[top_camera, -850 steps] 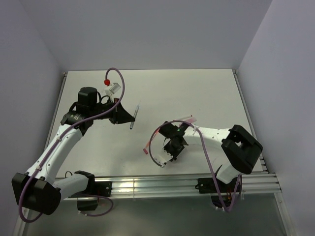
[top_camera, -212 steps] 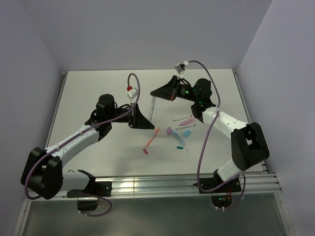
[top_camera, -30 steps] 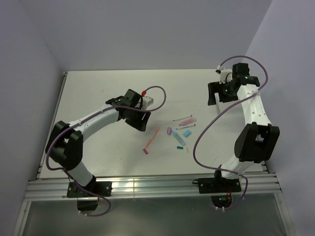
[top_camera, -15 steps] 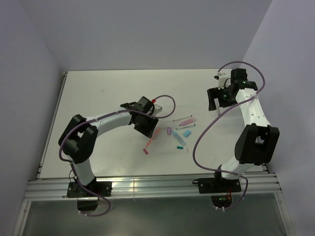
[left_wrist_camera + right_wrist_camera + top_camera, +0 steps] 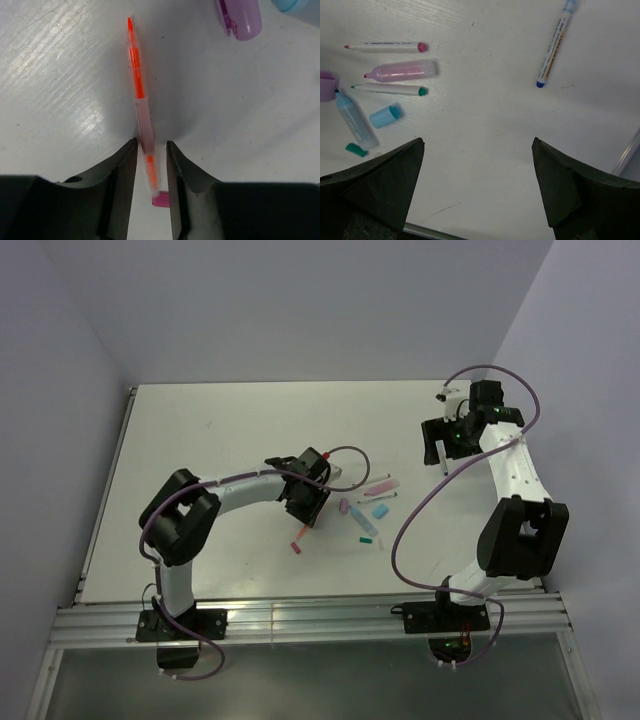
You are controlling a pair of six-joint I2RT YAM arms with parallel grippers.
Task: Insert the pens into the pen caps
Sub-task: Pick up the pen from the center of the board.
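- In the last second my left gripper (image 5: 151,149) has moved a little to the right and come down over the orange pen (image 5: 139,95). The pen itself has not moved and lies near the middle of the desk, at the left edge of the scatter of pens and caps.
- Its jaws have narrowed on the way in. They now stand on either side of the barrel close to its rear end. A sliver of desk shows beside one finger, so I am bracketing the pen, not pinching it yet.
- I judge this to be the pick-up of one pen. One pen at the far right already sits in a cap, so the capping has begun. The lilac cap (image 5: 240,17) lies close by on the right, a likely mate.
- My right gripper (image 5: 477,145) has barely shifted. It hangs spread wide and empty over the far right of the desk.
- The left wrist view alone shows that gap at the fingers. From above, my wrist hides the grasp and only the pen's near end pokes out.
- The right wrist view shows the other items clearly:
  - a pink marker (image 5: 402,70)
  - two thin white pens
  - a light-blue cap (image 5: 385,116)
  - a teal cap (image 5: 355,149)
  - a capped blue pen (image 5: 552,45) lying well apart to the right
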